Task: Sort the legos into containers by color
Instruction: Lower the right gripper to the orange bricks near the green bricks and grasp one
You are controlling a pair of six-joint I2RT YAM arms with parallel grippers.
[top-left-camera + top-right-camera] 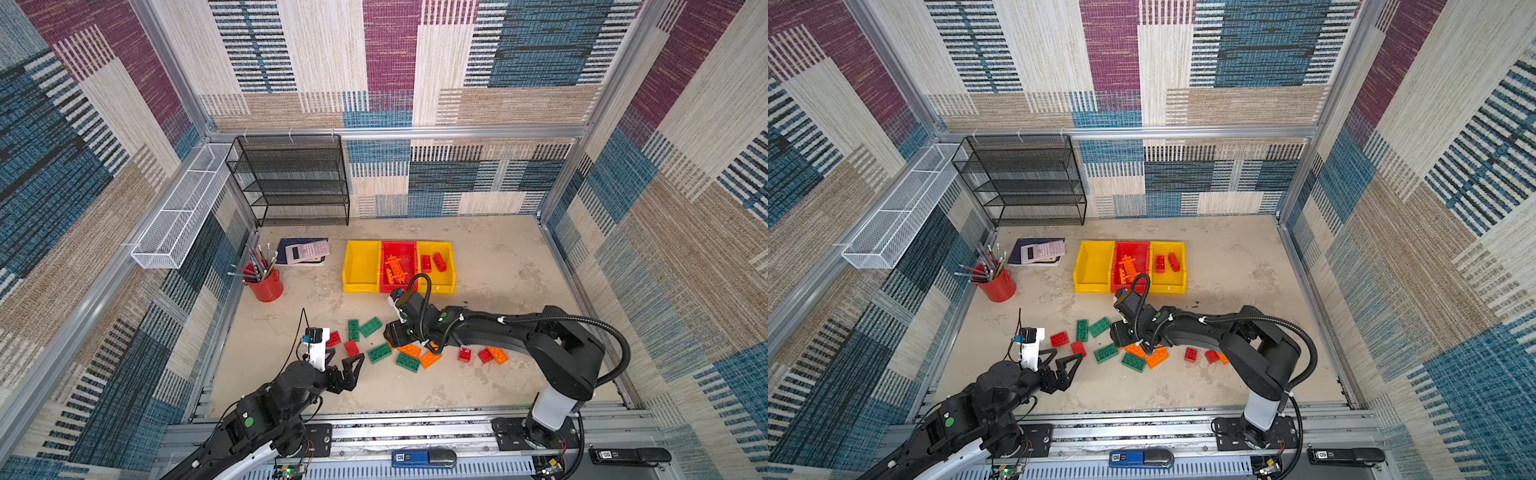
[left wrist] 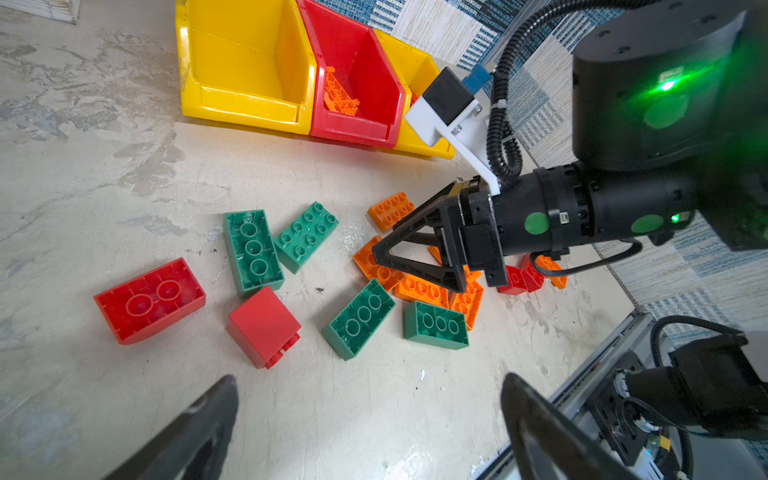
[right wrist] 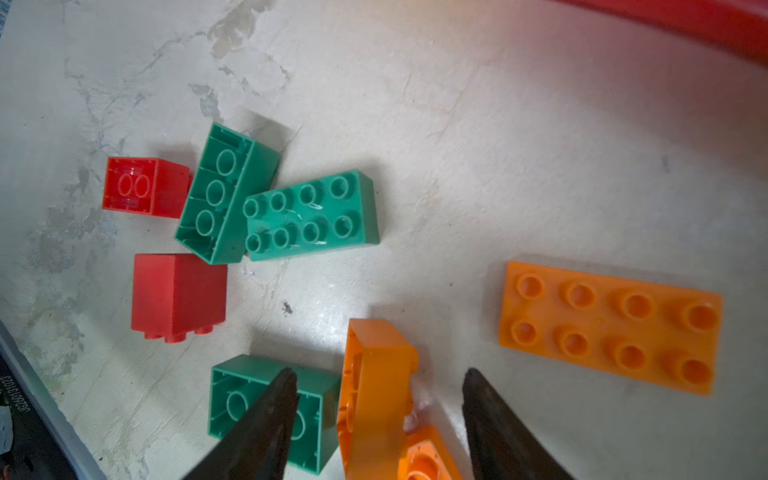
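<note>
Loose legos lie in the middle of the table: green ones, red ones and orange ones. Behind them three containers stand side by side. The left yellow bin is empty, the red bin holds orange legos, and the right yellow bin holds two red legos. My right gripper is down among the legos, its jaws either side of an orange brick that stands on edge, with a gap on each side. My left gripper hangs open over bare table near a red brick.
A red pencil cup stands at the left. Behind it a pink calculator lies on a dark notebook. A black mesh rack is at the back left, and a white wire basket hangs on the left wall.
</note>
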